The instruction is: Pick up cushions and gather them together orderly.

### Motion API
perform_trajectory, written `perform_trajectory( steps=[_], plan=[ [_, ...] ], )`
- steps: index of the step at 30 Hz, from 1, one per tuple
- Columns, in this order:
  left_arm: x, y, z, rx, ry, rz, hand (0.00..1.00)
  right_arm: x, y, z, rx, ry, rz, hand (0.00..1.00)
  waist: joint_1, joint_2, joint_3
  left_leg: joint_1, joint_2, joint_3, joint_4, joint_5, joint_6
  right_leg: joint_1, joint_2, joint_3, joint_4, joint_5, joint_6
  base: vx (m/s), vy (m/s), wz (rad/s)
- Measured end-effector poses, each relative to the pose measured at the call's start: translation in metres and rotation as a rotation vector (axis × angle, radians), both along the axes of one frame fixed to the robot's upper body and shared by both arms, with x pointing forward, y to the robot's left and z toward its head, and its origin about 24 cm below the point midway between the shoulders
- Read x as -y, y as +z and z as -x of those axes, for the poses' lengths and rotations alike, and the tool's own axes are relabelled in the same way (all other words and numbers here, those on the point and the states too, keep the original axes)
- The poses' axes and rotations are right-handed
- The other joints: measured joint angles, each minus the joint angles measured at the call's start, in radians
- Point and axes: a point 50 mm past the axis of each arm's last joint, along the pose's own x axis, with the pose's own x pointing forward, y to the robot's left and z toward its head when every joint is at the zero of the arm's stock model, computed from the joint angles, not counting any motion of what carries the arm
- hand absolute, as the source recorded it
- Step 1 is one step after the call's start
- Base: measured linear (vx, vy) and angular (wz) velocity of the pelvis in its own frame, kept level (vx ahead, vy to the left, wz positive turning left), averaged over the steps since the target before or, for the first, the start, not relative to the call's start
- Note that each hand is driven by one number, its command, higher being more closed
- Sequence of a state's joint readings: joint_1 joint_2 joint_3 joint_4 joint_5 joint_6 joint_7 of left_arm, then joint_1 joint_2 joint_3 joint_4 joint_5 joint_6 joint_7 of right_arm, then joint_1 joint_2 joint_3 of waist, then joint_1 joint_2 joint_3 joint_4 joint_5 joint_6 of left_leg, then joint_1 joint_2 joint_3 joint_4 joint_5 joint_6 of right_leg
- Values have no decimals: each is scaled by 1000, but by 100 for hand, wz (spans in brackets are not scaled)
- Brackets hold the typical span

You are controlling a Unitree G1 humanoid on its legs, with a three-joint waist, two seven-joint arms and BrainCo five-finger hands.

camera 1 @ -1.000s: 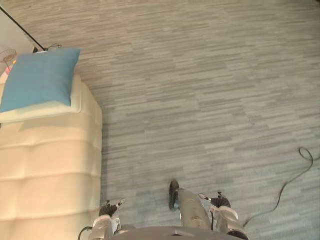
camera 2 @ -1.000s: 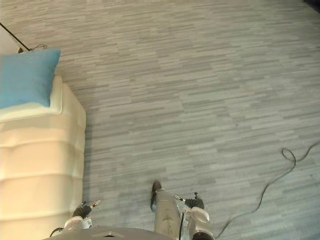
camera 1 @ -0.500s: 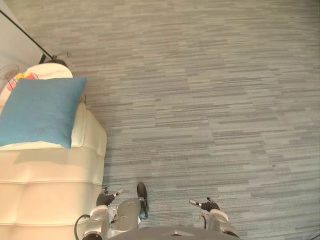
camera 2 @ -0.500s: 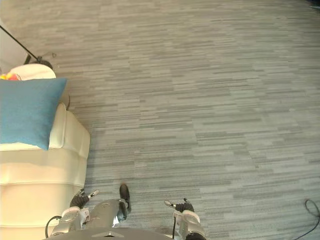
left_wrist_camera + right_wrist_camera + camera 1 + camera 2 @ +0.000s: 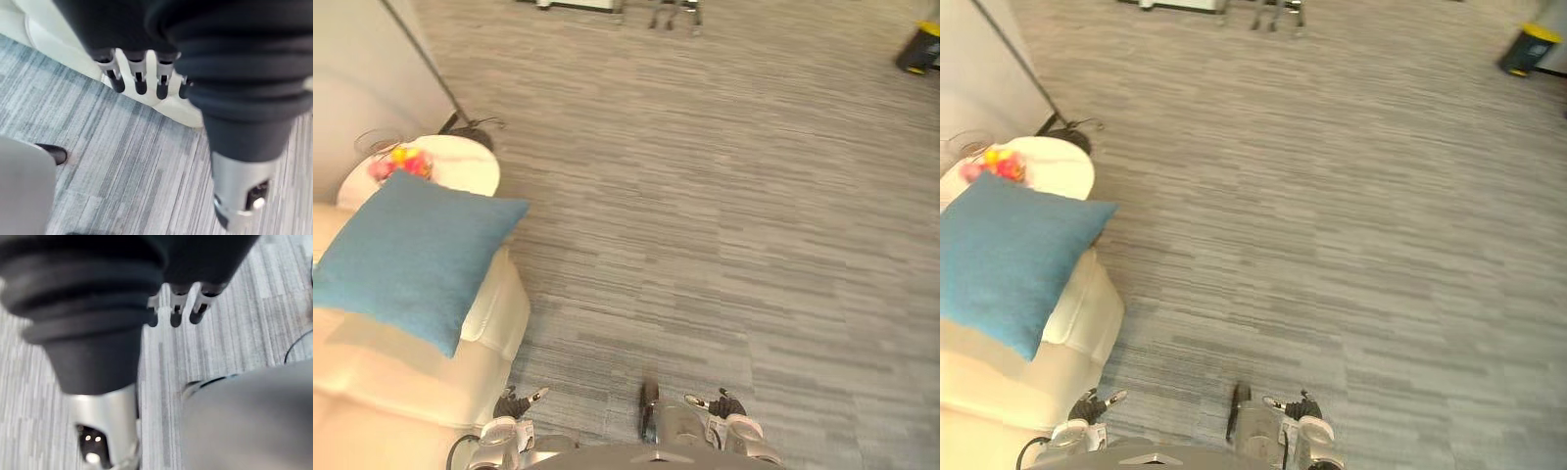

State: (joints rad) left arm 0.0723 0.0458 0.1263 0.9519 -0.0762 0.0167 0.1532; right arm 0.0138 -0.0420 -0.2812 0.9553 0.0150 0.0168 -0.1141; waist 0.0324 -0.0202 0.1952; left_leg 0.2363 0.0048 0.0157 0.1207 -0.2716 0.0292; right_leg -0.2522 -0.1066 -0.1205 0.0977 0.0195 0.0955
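Your left hand hangs low just beside the front edge of a cream padded sofa; its fingers are straight and slightly apart, holding nothing and touching nothing. Your right hand hangs over the grey striped carpet floor, its fingers likewise straight, loose and empty. At the far left, a square blue fabric cushion lies flat on the sofa's arm end, one corner pointing out towards the floor. Just beyond the cushion stands a small round white side table with a wire basket of pink and yellow things on it. A thin black pole slants along the wall down to a dark base beside the table. Well apart, at the far right corner of the floor, sits a small yellow and black object.
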Motion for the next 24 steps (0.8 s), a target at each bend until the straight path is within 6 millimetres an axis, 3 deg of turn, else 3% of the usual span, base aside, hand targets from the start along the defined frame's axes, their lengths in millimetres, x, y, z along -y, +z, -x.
perform_trajectory(
  steps=[2, 3, 4, 5, 7, 9, 10, 11, 13, 14, 15, 17, 18, 19, 20, 23, 24],
  plan=[
    [-1, -1, 3, -6, 22, 1, 0, -2, 1, -2, 14, -2, -2, 0, -2, -1, 0, 38, 15, -29, 1, -48, -22, -2, -13, 6, -27, 11, 6, 399, -366, 44],
    [1, -2, 5, -12, 42, 8, 0, -2, 2, -1, 24, -14, -3, 0, -4, 0, -5, 74, 41, -48, 6, -92, -36, -6, 1, 3, 44, 83, 12, 411, -352, 50],
    [8, -4, 8, -19, 47, 29, 0, 1, 5, -3, 44, -23, 4, 0, -6, 39, -16, 91, 79, -74, 16, -109, -49, -29, 37, 0, 143, 81, -1, 424, -335, 45],
    [13, -4, 7, -18, 50, 44, 0, 2, 6, -4, 49, -22, 9, 0, -5, 44, -16, 90, 87, -81, 24, -106, -51, -37, 43, 0, 172, 70, -17, 418, -312, 33],
    [20, -5, 8, -12, 81, 68, 0, 5, 7, -4, 59, -40, 10, 0, 6, 68, -24, 65, 108, -136, 89, -55, -64, -45, 52, -27, 254, -15, -46, 411, -303, 23],
    [23, -6, 10, -19, 92, 77, 0, 7, 6, 0, 54, -44, 16, 0, 5, 83, -37, 25, 126, -176, 184, -24, -78, -8, 53, -69, 252, -52, -55, 381, -227, 71],
    [20, -4, 7, -6, 99, 73, 0, 7, 5, 4, 44, -48, 16, 0, 0, 79, -37, -59, 132, -199, 347, 15, -137, 40, 37, -128, 240, -70, -62, 331, -192, 107],
    [20, -3, 5, 1, 98, 72, 0, 7, 4, 5, 41, -51, 15, 0, -4, 79, -37, -97, 136, -198, 415, 36, -163, 62, 34, -151, 230, -72, -71, 234, -147, 102],
    [18, -3, 3, 5, 101, 68, 0, 7, 3, 10, 29, -57, 11, 0, 8, 74, -36, -181, 177, -122, 577, 125, -178, 133, 26, -217, 193, -78, -91, 285, -125, 91],
    [16, -1, 1, 16, 90, 59, 0, 6, 1, 12, 21, -69, 5, 0, 16, 67, -33, -210, 223, -16, 613, 120, -154, 191, 13, -272, 154, -79, -92, 328, -111, 104],
    [15, -1, 0, 18, 78, 54, 0, 6, 1, 12, 20, -70, 5, 0, 15, 66, -33, -225, 232, 24, 606, 102, -144, 210, 4, -294, 138, -78, -92, 301, -79, 131],
    [16, 1, -5, 32, 52, 49, 0, 6, 1, 12, 19, -69, 3, 0, 6, 60, -33, -291, 226, 203, 468, 30, -144, 272, -43, -374, 91, -64, -68, 244, 11, 137],
    [17, 2, -6, 36, 47, 49, 0, 6, 1, 11, 20, -67, 2, 0, 8, 63, -35, -302, 219, 227, 411, 34, -141, 276, -49, -387, 89, -62, -65, 171, 150, 119],
    [19, 1, -5, 33, 31, 50, 0, 7, 2, 9, 28, -67, 3, 0, 11, 76, -35, -327, 209, 280, 261, 110, -114, 287, -49, -416, 88, -59, -53, 85, 140, 117],
    [16, 2, -6, 33, 8, 35, 0, 3, 1, 8, 22, -69, -10, 0, 19, 56, -40, -322, 175, 313, 191, 135, -93, 296, -61, -413, 74, -62, -28, 101, 165, 114],
    [0, 5, -9, 37, -1, -10, 0, -16, 1, 2, 34, -31, -49, 0, 27, -22, -47, -318, 73, 275, 27, 239, -62, 313, -98, -441, -20, -37, -12, 108, 148, 103],
    [-1, 5, -9, 39, -1, -10, 0, -18, 1, 0, 39, -30, -52, 0, 30, -21, -46, -324, 67, 264, 30, 240, -60, 317, -98, -442, -28, -31, -13, 54, 87, 71]
  ],
)
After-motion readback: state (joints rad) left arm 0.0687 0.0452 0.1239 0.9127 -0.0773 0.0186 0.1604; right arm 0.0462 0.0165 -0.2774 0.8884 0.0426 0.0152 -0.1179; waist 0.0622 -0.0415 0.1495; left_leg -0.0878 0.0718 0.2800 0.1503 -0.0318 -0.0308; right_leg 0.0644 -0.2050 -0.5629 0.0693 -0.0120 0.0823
